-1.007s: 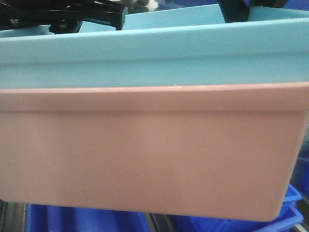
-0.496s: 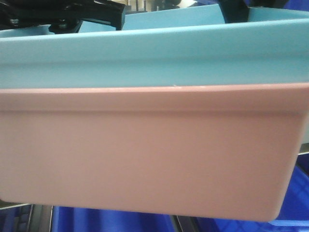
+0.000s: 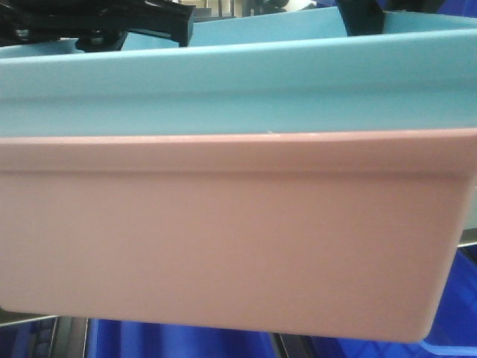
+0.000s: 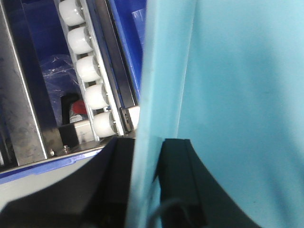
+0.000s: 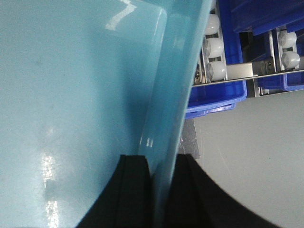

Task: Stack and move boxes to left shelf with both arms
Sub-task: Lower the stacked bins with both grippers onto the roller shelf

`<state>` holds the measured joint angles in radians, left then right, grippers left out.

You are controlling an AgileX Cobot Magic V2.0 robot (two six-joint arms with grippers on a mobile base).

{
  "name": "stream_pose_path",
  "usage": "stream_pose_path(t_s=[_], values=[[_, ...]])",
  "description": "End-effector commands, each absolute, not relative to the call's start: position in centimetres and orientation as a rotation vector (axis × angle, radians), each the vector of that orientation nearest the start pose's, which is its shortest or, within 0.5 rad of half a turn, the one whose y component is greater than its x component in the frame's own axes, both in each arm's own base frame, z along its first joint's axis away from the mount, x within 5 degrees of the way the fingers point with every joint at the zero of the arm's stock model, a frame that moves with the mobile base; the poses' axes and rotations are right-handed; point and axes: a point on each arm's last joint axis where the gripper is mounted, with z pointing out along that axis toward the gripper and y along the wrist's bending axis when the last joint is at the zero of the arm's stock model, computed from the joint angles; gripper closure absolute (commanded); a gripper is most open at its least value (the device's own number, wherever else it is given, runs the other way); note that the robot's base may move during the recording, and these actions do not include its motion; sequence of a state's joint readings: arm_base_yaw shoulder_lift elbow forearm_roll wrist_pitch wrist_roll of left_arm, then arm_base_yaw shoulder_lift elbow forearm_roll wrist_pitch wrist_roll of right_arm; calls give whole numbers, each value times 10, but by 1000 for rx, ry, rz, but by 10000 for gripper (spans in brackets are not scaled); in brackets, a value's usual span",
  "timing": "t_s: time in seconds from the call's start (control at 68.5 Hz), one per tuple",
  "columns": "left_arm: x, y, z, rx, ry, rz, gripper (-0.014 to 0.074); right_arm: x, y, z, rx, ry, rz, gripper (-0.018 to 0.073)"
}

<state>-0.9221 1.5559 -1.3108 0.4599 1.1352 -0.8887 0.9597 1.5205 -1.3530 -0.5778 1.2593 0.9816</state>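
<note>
The light blue box [image 3: 238, 82] sits nested inside the salmon pink box [image 3: 223, 239], and the stack fills the front view, held up off any surface. My left gripper [image 4: 147, 156] is shut on the blue box's left wall [image 4: 161, 76], one finger inside and one outside. My right gripper [image 5: 161, 164] is shut on the blue box's right wall [image 5: 175, 85] the same way. Black arm parts [image 3: 112, 22] show above the rim. The left shelf's white rollers [image 4: 88, 71] run just left of the box in the left wrist view.
Glossy dark blue bins [image 3: 171, 339] lie below the stack and beside it [image 5: 218, 97]. More rollers [image 5: 211, 52] and a steel rail [image 5: 266, 76] show at the right, over grey floor [image 5: 256, 161]. A steel upright [image 4: 19, 109] stands at the left.
The stack stays still in the frame while the blue bins and rack below slide across behind it; the steel rail at the lower left has shifted.
</note>
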Motion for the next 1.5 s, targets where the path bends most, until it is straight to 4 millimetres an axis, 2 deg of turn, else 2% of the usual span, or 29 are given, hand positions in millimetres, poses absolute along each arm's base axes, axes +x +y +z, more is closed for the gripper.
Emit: stream_pose_path(t_s=[0.0,0.307,0.613,0.89,1.051,1.241,1.357,1.489], values=[[215,-250,346,296,2403,-259,608,196,220,359,-131,2529,-60,503],[217,-249,359,283,2373,-249,608,196,220,359,-131,2529,-60,503],[217,-249,360,283,2376,-241,608,197,221,360,-139,2516,-34,503],[220,-249,363,335,2320,-220,608,201,223,370,-240,2472,-15,503],[226,-250,366,335,2274,-269,608,219,211,382,-167,2432,21,503],[240,-243,370,267,2228,-328,608,249,195,391,-196,2366,103,503],[254,-234,373,185,2197,-367,608,271,190,390,-230,2346,161,503],[268,-223,377,134,2156,-389,608,301,193,378,-325,2359,182,503]])
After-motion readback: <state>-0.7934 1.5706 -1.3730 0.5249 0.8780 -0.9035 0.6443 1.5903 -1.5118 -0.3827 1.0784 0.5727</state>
